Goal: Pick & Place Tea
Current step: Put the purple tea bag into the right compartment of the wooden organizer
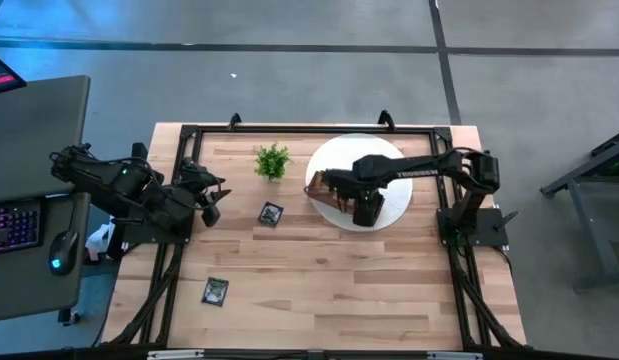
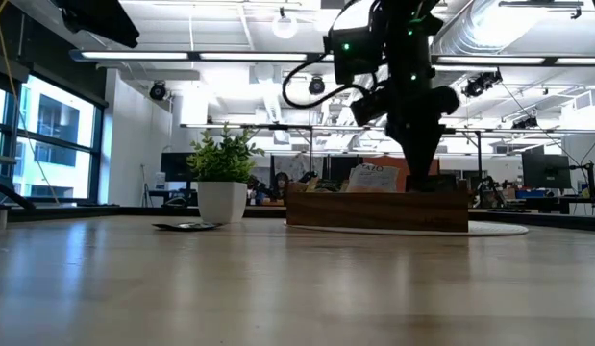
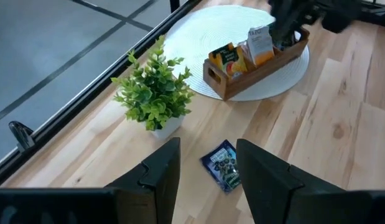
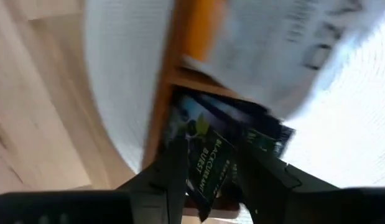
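standing on edge in tray (image 4: 160,112): black sachet (image 4: 211,149), between right fingers (image 4: 173,168), spread.

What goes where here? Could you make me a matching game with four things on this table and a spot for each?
Things:
1. plant
2. tray
3. black sachet
4. second black sachet

Places:
A. on the round white mat
B. alone near the table's front edge, left side
C. at the back of the table, just left of the mat
D. mid-table, in front of the plant

Pairs: 1-C, 2-A, 3-D, 4-B
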Controlling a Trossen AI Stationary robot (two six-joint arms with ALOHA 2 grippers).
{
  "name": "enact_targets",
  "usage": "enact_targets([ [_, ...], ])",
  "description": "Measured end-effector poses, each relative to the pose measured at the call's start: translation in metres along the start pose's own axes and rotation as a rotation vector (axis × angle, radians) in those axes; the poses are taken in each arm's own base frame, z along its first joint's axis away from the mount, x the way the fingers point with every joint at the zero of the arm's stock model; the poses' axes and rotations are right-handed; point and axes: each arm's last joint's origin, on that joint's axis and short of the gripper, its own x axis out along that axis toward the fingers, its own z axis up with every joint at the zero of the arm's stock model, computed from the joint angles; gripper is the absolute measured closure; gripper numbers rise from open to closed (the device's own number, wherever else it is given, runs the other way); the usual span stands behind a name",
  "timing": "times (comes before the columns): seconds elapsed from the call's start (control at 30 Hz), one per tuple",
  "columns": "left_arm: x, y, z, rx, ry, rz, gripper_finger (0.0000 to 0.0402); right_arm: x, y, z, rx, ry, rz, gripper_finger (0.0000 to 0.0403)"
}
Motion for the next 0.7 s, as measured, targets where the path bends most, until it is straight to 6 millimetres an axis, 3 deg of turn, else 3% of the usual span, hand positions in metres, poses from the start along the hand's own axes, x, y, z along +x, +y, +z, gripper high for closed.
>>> enact_targets([
  [0.2, 0.001, -0.001, 0.0, -0.016, 0.0, 0.007, 0.0247, -0.015, 0.031, 0.003, -0.041, -0.065, -0.106, 0.0273],
  [0.37, 0.016, -0.006, -0.016, -0.065, 0.018, 0.016, 0.0247, -0.033, 0.062, 0.016, -0.061, -0.269, -0.203, 0.0272],
  [0.57, 0.047, -0.021, -0.051, -0.227, 0.112, -0.101, 0.0247, -0.034, 0.087, 0.046, -0.118, -0.673, -0.026, 0.0272],
  [0.7, 0.054, -0.029, -0.062, -0.282, 0.215, -0.26, 0.0247, -0.033, 0.097, 0.063, -0.136, -1.02, 0.185, 0.0272],
])
